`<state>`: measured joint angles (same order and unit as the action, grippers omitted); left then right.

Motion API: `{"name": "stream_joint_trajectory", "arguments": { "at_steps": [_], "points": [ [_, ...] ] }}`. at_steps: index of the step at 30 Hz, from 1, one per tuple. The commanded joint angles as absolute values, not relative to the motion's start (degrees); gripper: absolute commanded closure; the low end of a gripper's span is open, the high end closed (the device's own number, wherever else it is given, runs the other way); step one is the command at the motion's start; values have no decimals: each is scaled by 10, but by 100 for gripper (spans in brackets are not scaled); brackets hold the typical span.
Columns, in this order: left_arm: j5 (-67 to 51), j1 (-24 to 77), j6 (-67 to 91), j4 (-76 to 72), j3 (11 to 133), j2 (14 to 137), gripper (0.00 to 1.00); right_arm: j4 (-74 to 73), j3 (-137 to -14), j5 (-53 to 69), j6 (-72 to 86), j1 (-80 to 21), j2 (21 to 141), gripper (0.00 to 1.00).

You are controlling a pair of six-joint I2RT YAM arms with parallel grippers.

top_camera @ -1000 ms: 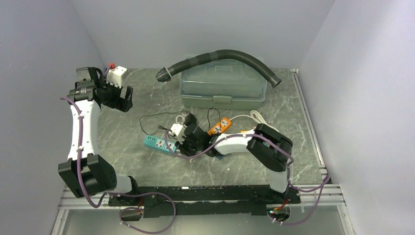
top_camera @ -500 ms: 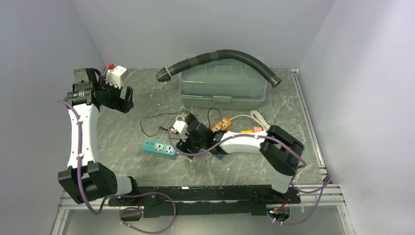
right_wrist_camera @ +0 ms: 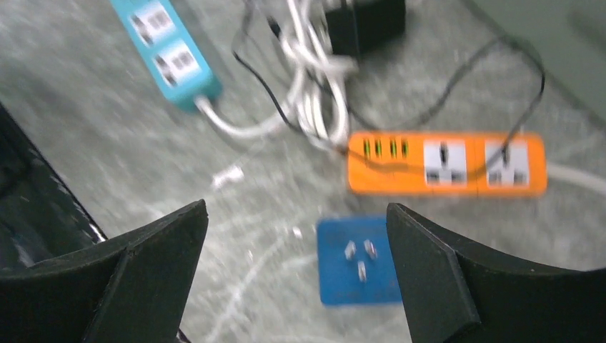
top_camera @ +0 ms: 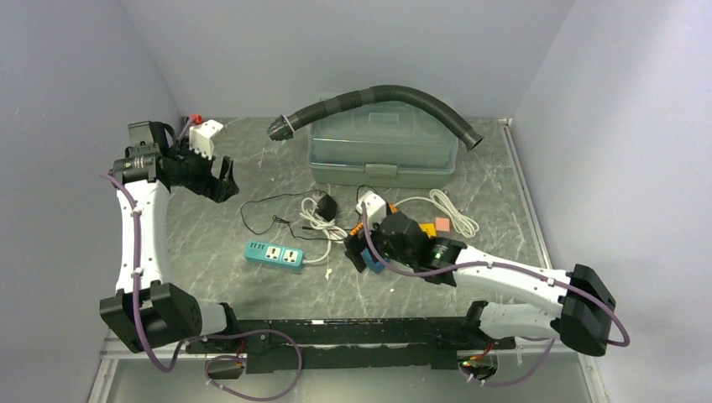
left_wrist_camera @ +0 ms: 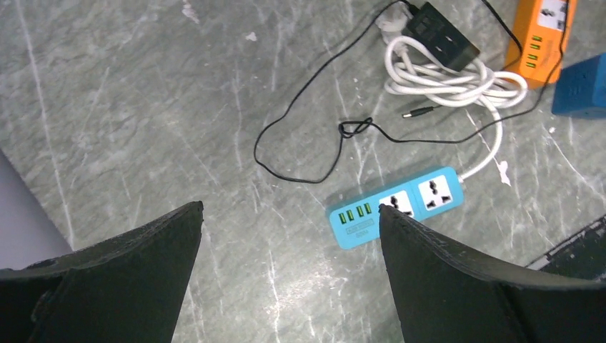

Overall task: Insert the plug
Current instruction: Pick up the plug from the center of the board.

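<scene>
My right hand hangs with fingers apart, empty, over the blue square three-pin plug; plug lies pins up on the grey marbled table, just beside the orange plastic power strip; my left hand is spread too, empty, high at the back left of the table.

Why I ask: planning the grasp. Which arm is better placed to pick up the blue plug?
Right. Its fingers hang open directly over the blue plug, prongs up beside the orange strip; the left fingers are far off, at the back left.
</scene>
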<state>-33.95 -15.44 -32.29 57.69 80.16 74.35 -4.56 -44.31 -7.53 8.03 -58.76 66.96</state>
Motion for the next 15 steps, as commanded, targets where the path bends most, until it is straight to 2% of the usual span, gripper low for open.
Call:
{"name": "stream_joint_trajectory", "arguments": {
  "at_steps": [1, 7, 15],
  "points": [
    [-402, -152, -363, 621, 827, 727, 2, -81, -360, -138, 149, -582, 627, 0],
    [-419, -149, -376, 646, 843, 726, 2, -33, -290, -179, 173, -574, 598, 0],
    [-432, -143, -382, 669, 858, 726, 2, 78, -250, -175, 181, -561, 667, 0]
  ]
}}
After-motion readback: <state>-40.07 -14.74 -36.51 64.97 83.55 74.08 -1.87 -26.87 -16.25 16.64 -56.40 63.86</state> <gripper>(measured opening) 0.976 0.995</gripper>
